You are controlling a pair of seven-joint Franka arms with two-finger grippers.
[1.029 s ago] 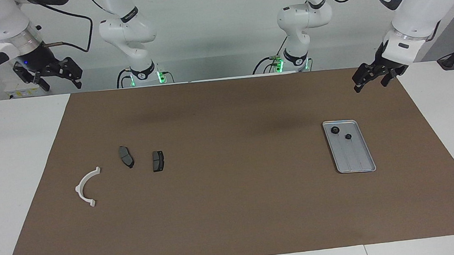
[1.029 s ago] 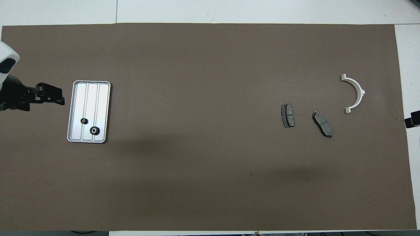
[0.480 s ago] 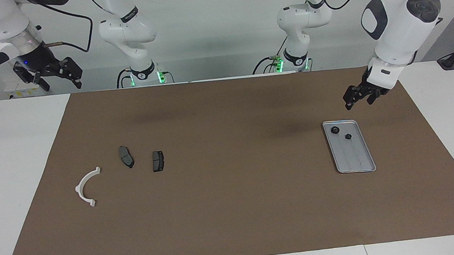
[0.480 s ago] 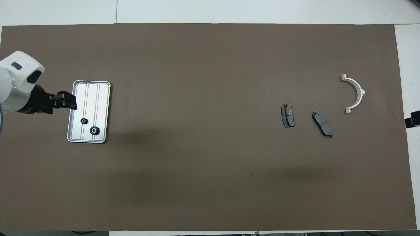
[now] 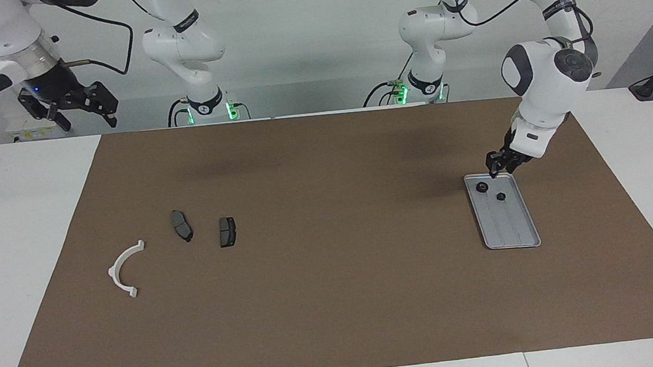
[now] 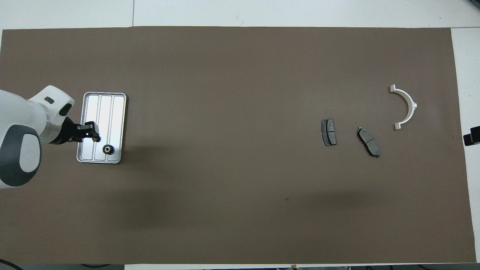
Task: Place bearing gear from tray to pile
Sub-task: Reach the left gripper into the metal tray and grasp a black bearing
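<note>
Black against the silver tray (image 5: 518, 230), the left claw (image 5: 495, 170) hangs over the tray's upper end at the right of the facing view, raised and touching nothing I can see. It stands open, its fingertips apart, but whether wide or narrow, and whether it is moving, I cannot tell. Just below it in that view lie two dark gears, both on the tray floor: the larger gear (image 5: 482, 187) beside the rim and the smaller gear (image 5: 500, 196) a little lower down. In the overhead view the claw covers most of the smaller one, but I judge the larger one to be the piece aimed at. The step in hand is the pick, and the task has barely begun. To do it well the claw should come straight down, centred on the one gear, with room on both sides. It should also keep off the raised rim and the lengthwise ribs, since a nudge could roll the gear or shove the tray along the brown mat (image 5: 338, 312). The pile waits at the left of the facing view, well apart from the tray — two brake pads (image 5: 182, 225) and a white bracket (image 5: 123, 271) — so a firm hold matters before the long carry. The right claw (image 5: 73, 106) waits wide and empty at the upper left, off the worktop (image 5: 30, 245).
</note>
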